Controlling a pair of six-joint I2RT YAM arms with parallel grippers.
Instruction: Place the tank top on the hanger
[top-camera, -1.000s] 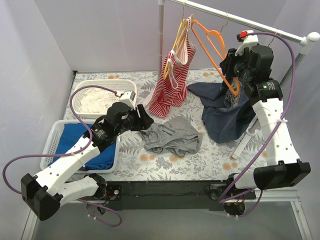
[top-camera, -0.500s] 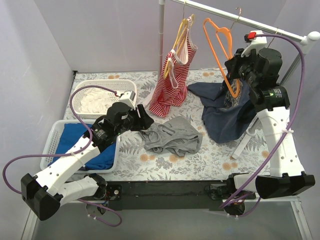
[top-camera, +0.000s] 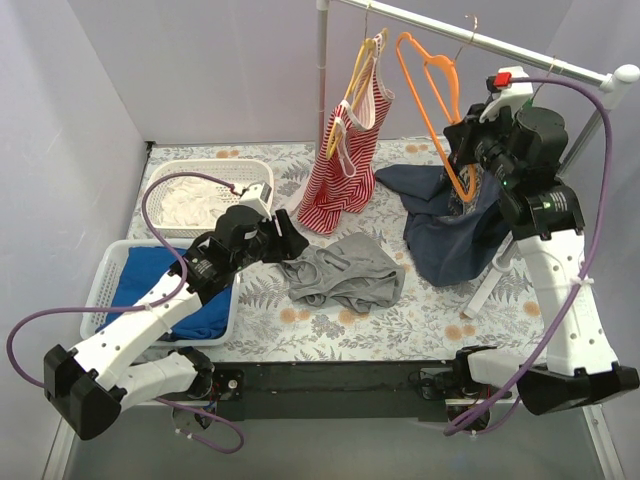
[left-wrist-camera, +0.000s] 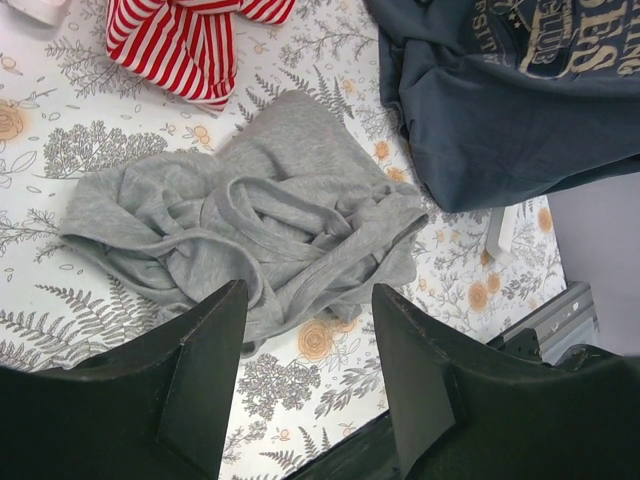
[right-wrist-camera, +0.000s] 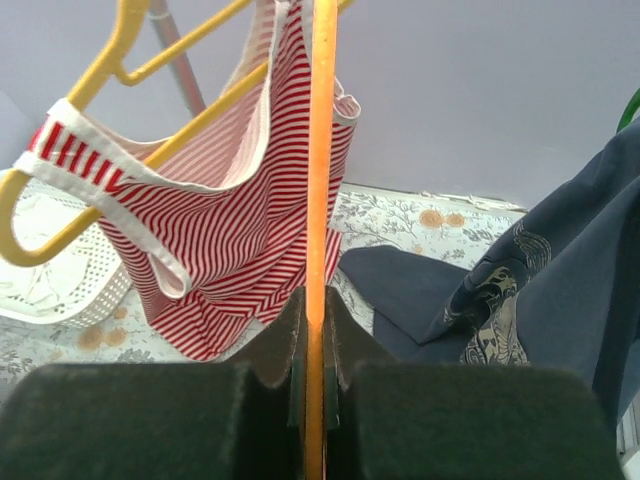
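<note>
The grey tank top (top-camera: 345, 272) lies crumpled on the floral table near the middle; the left wrist view shows it (left-wrist-camera: 250, 225) just beyond my fingers. My left gripper (top-camera: 290, 243) is open and empty, hovering at the top's left edge. The orange hanger (top-camera: 432, 95) is held up by my right gripper, with its hook (top-camera: 468, 28) lifted above the rail and off it. My right gripper (top-camera: 462, 150) is shut on the hanger's lower arm; in the right wrist view the orange bar (right-wrist-camera: 321, 200) runs straight up from between the jaws.
A red-and-white striped top (top-camera: 350, 150) hangs on a yellow hanger from the rail (top-camera: 500, 45). A dark navy printed shirt (top-camera: 450, 225) hangs at right. A white basket (top-camera: 205, 195) and a basket of blue cloth (top-camera: 165, 290) stand at left.
My right arm has lifted the orange hanger up and a little right; its hook now rises above the rail. The left arm and the tank top have not moved.
</note>
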